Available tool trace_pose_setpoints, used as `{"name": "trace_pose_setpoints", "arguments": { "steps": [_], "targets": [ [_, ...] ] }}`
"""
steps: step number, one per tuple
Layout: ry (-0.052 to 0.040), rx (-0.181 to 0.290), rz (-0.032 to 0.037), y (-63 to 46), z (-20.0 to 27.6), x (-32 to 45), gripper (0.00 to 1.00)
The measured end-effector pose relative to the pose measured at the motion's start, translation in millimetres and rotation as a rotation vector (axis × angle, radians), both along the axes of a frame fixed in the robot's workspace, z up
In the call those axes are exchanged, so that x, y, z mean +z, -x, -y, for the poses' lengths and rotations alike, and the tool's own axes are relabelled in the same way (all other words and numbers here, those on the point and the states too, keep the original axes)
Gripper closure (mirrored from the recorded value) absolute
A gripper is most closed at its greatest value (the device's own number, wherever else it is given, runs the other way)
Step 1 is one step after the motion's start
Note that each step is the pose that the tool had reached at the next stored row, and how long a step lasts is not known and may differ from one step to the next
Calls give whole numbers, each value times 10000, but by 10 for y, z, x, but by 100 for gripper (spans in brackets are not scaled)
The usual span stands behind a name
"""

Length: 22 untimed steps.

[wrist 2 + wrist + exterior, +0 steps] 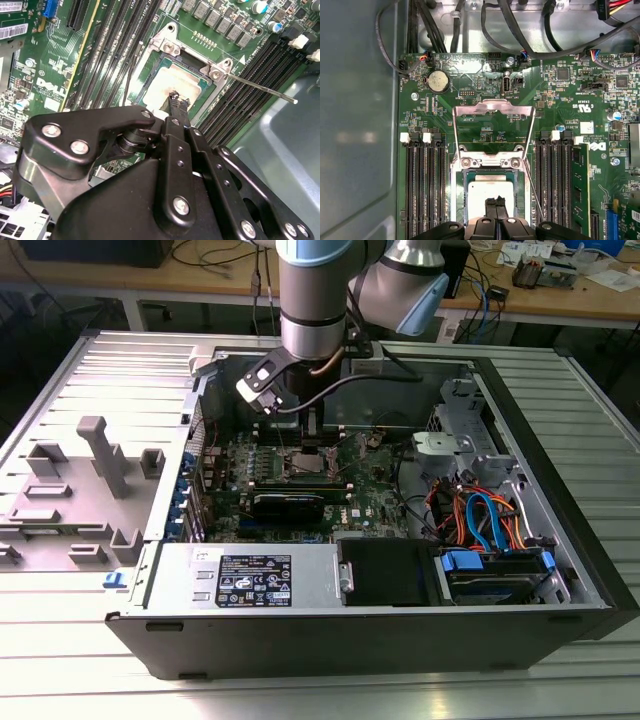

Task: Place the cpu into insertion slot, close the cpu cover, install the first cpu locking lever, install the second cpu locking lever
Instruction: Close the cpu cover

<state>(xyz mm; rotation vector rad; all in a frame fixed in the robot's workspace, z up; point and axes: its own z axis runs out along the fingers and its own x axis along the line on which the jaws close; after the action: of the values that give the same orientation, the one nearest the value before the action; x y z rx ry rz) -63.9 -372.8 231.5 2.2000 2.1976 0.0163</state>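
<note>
The cpu [485, 192] lies flat in the insertion slot [457, 185], its dull silver top facing up; the second wrist view shows the cpu [172, 82] inside the slot's metal rim [165, 45]. My gripper [496, 202] hangs just over the chip, its two black fingers pressed together with nothing between them, and its fingertips [174, 95] hover over the chip's edge. The cpu cover [492, 104] stands swung open beside the slot. One thin locking lever [260, 89] sticks out free beside the slot. In the exterior view the gripper [300, 428] reaches down into the open computer case.
Long black memory slots [422, 190] flank the socket on both sides. A black card [288, 502] lies in front of it, a power supply [250, 575] nearer still. Coloured cables [480, 520] fill the exterior view's right. Grey fixtures [100, 455] stand on the table at left.
</note>
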Motion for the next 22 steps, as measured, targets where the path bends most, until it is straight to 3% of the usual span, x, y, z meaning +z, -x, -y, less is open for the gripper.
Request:
{"name": "trace_pose_setpoints", "arguments": {
  "steps": [22],
  "targets": [
    [25, 0, 0, 0, 0, 62, 89]
  ]
}}
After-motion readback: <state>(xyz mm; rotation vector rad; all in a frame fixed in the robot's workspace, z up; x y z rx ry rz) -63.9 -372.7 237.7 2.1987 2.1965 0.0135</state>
